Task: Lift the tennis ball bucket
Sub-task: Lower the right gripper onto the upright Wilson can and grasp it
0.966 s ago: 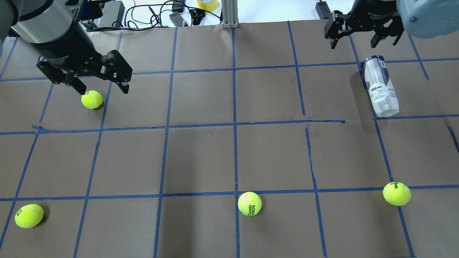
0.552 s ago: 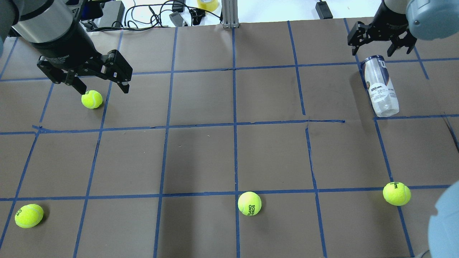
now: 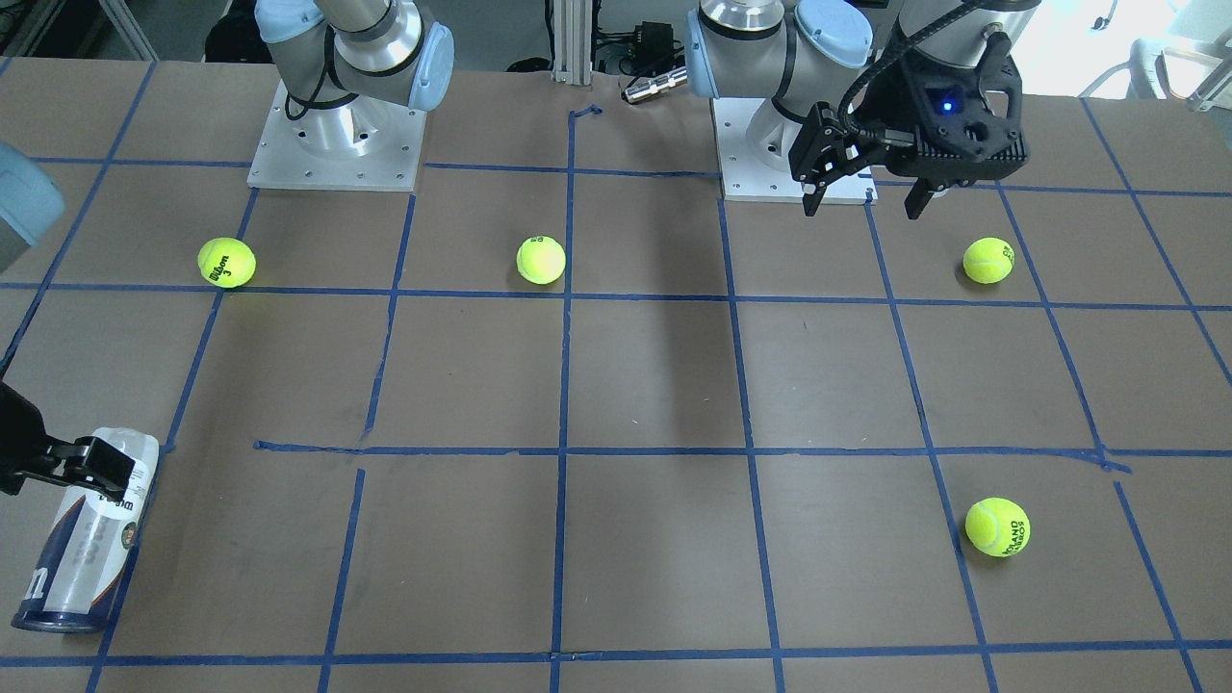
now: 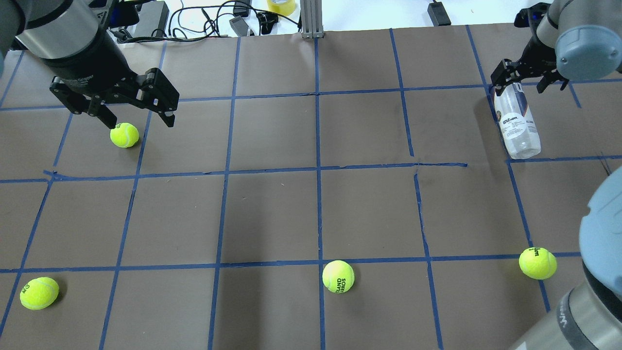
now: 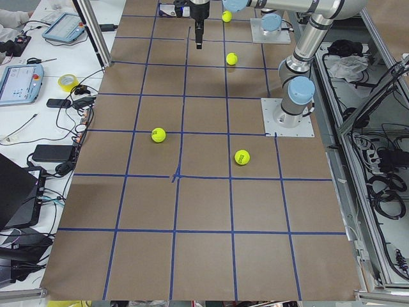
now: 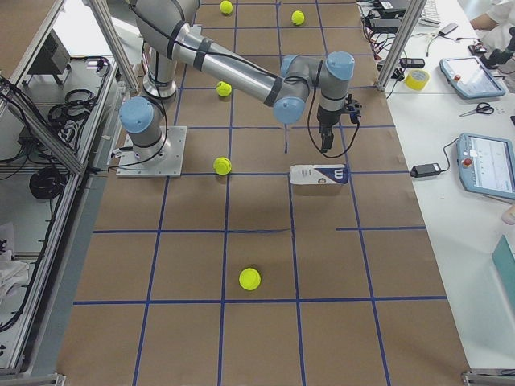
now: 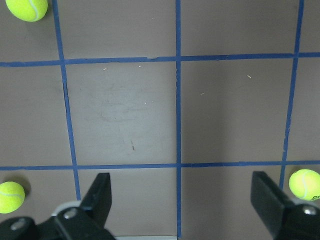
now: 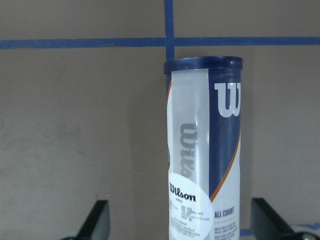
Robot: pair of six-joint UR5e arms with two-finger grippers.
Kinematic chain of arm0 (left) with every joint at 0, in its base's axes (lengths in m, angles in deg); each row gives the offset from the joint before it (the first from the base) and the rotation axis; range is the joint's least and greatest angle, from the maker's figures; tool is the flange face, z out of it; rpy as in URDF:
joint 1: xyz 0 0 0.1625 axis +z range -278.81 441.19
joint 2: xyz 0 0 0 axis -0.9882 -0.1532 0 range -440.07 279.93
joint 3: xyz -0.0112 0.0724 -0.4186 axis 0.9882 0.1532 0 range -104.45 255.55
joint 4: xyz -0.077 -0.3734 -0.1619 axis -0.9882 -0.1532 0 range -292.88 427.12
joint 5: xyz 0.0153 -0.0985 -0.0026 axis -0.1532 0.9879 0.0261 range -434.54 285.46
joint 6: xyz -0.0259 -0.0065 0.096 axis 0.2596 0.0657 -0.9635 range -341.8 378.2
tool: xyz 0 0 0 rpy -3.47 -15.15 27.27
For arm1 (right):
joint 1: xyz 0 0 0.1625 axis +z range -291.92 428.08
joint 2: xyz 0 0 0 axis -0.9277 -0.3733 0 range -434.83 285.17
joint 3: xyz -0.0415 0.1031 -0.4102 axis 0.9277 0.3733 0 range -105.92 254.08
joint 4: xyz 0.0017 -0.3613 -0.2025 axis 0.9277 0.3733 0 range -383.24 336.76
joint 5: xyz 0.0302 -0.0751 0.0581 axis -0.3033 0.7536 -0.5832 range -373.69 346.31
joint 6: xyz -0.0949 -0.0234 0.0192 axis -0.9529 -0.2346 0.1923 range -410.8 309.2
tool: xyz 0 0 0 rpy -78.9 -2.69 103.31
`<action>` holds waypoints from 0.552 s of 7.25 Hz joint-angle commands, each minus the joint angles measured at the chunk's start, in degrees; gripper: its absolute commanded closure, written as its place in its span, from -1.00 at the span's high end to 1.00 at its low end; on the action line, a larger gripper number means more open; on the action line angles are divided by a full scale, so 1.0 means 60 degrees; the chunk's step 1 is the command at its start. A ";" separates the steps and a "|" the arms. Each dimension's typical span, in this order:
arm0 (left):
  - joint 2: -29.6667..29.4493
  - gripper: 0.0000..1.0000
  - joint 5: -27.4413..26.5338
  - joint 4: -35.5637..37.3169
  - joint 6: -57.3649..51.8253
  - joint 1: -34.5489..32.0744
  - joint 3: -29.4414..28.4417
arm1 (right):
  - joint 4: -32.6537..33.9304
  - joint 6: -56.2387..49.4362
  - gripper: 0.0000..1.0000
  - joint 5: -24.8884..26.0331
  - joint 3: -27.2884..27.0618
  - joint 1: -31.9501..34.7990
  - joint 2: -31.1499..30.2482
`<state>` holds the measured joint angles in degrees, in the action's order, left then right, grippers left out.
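The tennis ball bucket (image 4: 517, 124) lies on its side at the table's far right, clear with a white and navy label. It also shows in the front view (image 3: 85, 539) and the right side view (image 6: 319, 178). My right gripper (image 4: 529, 80) is open and hangs over the bucket. In the right wrist view the bucket (image 8: 205, 150) lies between the two spread fingers (image 8: 97, 222), which do not touch it. My left gripper (image 4: 136, 114) is open and empty, high above the table.
Loose tennis balls lie at the near left (image 4: 39, 292), near middle (image 4: 338, 276) and near right (image 4: 537, 263). Cables, a tape roll (image 4: 282, 6) and an aluminium post (image 4: 311, 19) stand along the far edge. The right arm's elbow (image 4: 602, 218) hangs over the near right.
My right gripper has moved right and down, from beyond the bucket to over it, still open. The left arm and the bucket have not moved.
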<state>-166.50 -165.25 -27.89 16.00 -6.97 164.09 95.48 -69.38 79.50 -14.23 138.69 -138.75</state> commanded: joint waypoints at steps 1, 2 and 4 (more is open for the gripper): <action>-0.0010 1.00 0.0000 0.0000 0.0000 0.0000 -0.0005 | 0.1057 -0.0344 1.00 -0.0035 -0.0457 -0.0459 0.0632; 0.0004 1.00 0.0000 0.0000 0.0000 0.0015 -0.0005 | 0.1000 -0.0591 1.00 -0.0049 -0.0487 -0.0475 0.0793; -0.0010 1.00 0.0000 0.0000 0.0000 0.0015 -0.0005 | 0.1058 -0.0623 1.00 -0.0034 -0.0458 -0.0475 0.1247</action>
<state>-166.53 -165.24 -27.89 16.00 -6.93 164.06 101.60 -72.82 79.42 -16.99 135.92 -132.89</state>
